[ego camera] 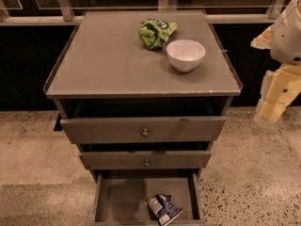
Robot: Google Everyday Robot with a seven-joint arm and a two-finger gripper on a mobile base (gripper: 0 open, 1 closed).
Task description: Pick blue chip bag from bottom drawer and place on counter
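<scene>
The blue chip bag point(163, 209) lies on the grey floor of the open bottom drawer point(117, 201), near its front right corner, with its white label panel showing. The counter point(108, 60) is the flat grey cabinet top with a thin raised rim. My gripper point(273, 108) hangs at the far right of the view, beside the cabinet's right edge, well above the height of the top drawer. It is well apart from the bag and nothing shows in it. The white arm housing point(288, 32) sits above it.
A bright green snack bag point(155, 32) and a white bowl point(186, 54) stand on the back right of the counter. Two shallower drawers with round knobs point(145, 132) point(146, 162) are pulled slightly out above the bottom drawer. Speckled floor surrounds the cabinet.
</scene>
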